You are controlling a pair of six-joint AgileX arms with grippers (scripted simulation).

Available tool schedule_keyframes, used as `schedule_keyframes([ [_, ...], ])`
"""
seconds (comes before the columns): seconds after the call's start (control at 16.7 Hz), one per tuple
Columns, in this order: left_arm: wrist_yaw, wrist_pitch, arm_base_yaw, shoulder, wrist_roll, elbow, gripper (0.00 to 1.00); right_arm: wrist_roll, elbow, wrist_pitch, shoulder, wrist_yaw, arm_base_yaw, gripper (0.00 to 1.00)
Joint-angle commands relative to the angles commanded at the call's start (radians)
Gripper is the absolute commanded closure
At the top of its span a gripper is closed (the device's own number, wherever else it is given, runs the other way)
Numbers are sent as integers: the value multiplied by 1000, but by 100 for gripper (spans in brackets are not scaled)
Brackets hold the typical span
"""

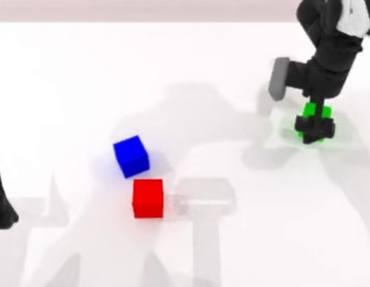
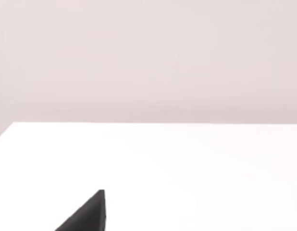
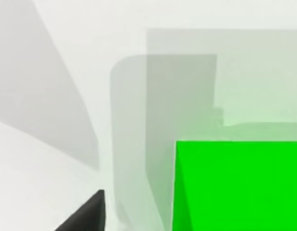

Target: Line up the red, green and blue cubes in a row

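Observation:
The green cube (image 1: 317,111) lies at the right of the table, directly under my right gripper (image 1: 315,127), which stands open over it with a finger on either side. In the right wrist view the green cube (image 3: 237,185) fills one corner, and one dark fingertip (image 3: 88,214) stays apart from its side. The blue cube (image 1: 131,155) sits left of centre, turned slightly. The red cube (image 1: 148,198) rests just in front of it, almost touching its corner. My left arm (image 1: 0,203) is parked at the table's left edge, with one fingertip (image 2: 88,214) over bare table.
The white table (image 1: 233,251) carries only the three cubes and soft shadows of the arms. Its back edge (image 2: 153,122) meets a pale wall.

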Motion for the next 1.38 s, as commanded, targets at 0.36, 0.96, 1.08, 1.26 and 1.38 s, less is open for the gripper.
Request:
schedule_keyframes([
  [0.36, 0, 0, 0, 0, 0, 0, 0, -1, -64, 73, 15, 0, -1, 0],
  [0.96, 0, 0, 0, 0, 0, 0, 0, -1, -64, 73, 15, 0, -1, 68],
  [1.08, 0, 0, 0, 0, 0, 0, 0, -1, -64, 73, 15, 0, -1, 83],
  [1.26, 0, 0, 0, 0, 0, 0, 0, -1, -64, 73, 15, 0, -1, 100],
  [1.38, 0, 0, 0, 0, 0, 0, 0, -1, -64, 73, 15, 0, -1, 100],
])
